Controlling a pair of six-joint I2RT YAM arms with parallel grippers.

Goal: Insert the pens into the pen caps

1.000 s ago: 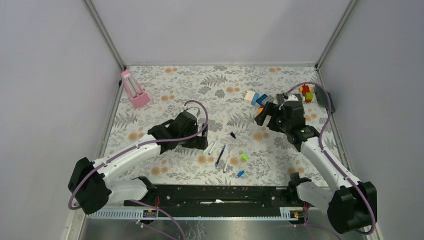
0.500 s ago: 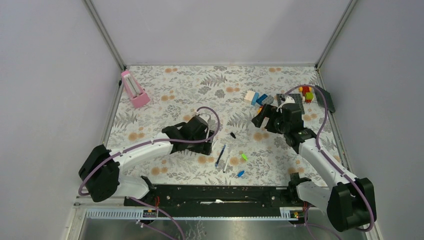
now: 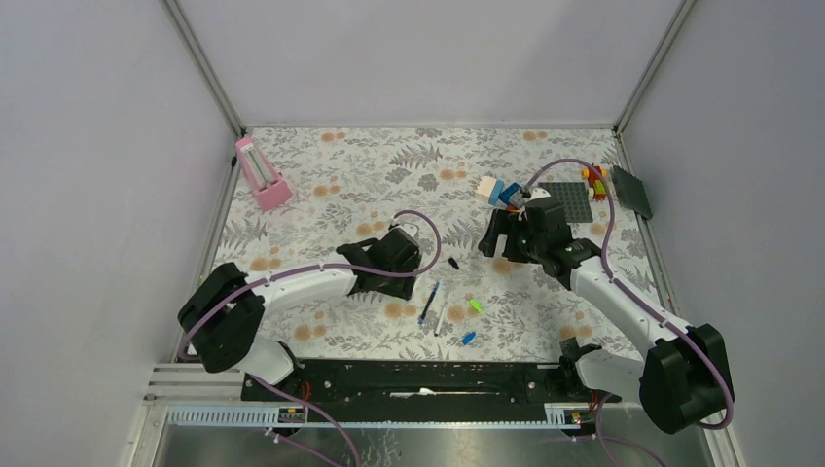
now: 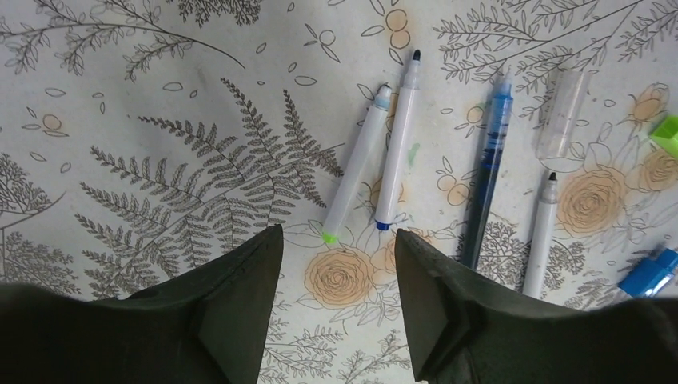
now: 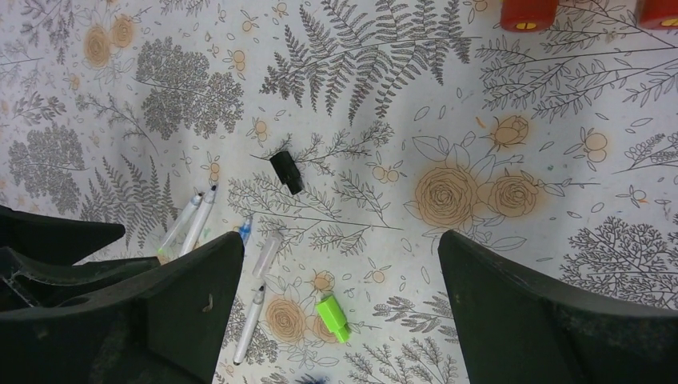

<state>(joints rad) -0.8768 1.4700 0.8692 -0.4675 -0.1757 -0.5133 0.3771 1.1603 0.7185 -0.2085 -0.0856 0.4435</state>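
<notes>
Two white pens lie side by side (image 4: 356,172) (image 4: 397,144), just ahead of my open, empty left gripper (image 4: 337,232) (image 3: 411,279). Right of them lie the dark blue pen (image 4: 486,180) (image 3: 429,302), a clear cap (image 4: 564,112) and a third white pen (image 4: 541,232) (image 3: 441,318). The green cap (image 3: 475,305) (image 5: 333,318), the blue cap (image 3: 468,338) (image 4: 649,274) and the black cap (image 3: 453,263) (image 5: 286,171) lie loose on the mat. My right gripper (image 3: 491,241) (image 5: 342,240) is open and empty, held above the mat to the right of the black cap.
A pink box (image 3: 261,173) stands at the back left. Coloured toy bricks (image 3: 496,190), a dark baseplate (image 3: 569,199) and a black plate (image 3: 632,192) lie at the back right. Red bricks (image 5: 528,10) show at the top of the right wrist view.
My left gripper has moved down towards the two white pens. My right gripper has moved left, away from the bricks and towards the black cap. Pens and caps have not moved.
</notes>
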